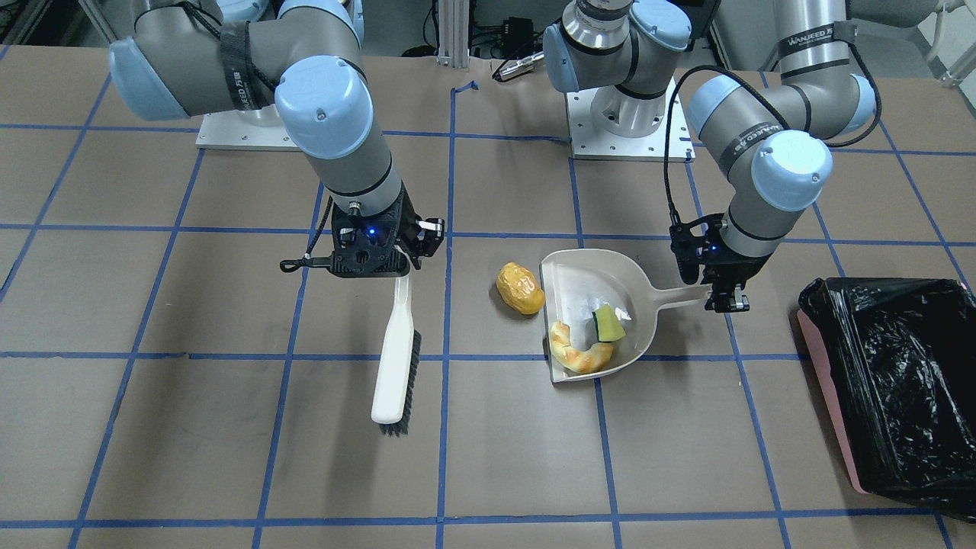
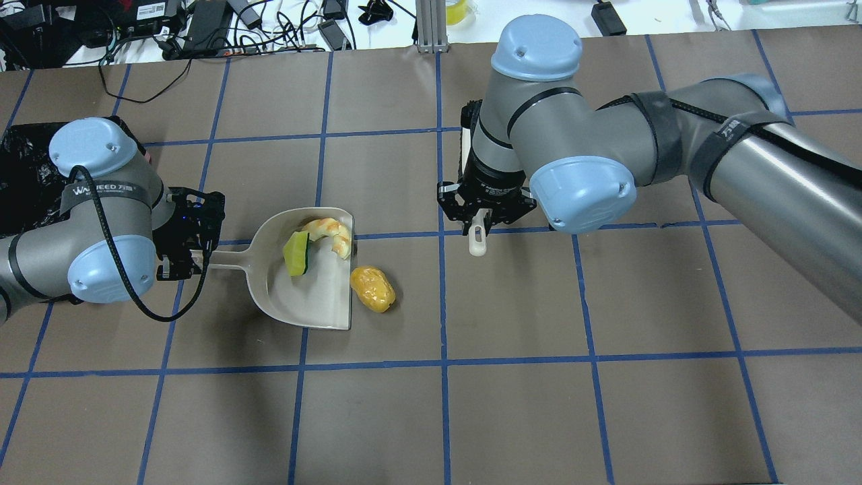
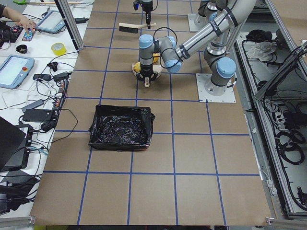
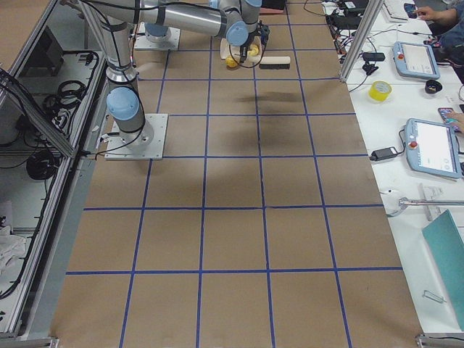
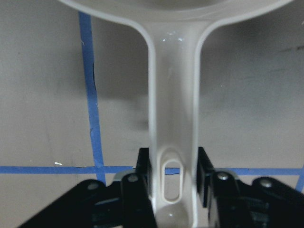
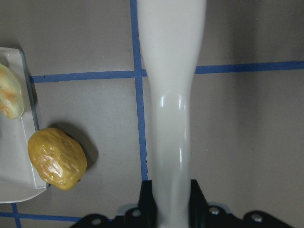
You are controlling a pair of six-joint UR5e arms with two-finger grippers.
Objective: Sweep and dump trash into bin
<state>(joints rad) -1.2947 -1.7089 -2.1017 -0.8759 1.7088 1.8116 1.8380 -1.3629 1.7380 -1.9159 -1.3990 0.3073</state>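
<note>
here the left gripper (image 5: 173, 176) is clamped narrow on the end of the handle of the cream dustpan (image 1: 587, 278), which sits flat on the brown table (image 1: 229, 442) with its open lip facing the other arm. inside the pan, the tan crescent bread piece (image 1: 579, 354) lies along the lip at one corner, and the yellow sponge wedge (image 1: 608, 324) with green backing sits tilted just beside it. the glossy yellow-brown lump (image 1: 520, 288) lies on the table outside the pan, right against the lip. the right gripper (image 6: 171, 209) is closed on the handle of the cream brush (image 1: 395, 358), whose dark bristles face the pan; the brush is apart from the lump. the bag-lined pink bin (image 1: 892, 381) stands beyond the left gripper, apart from the pan.
</note>
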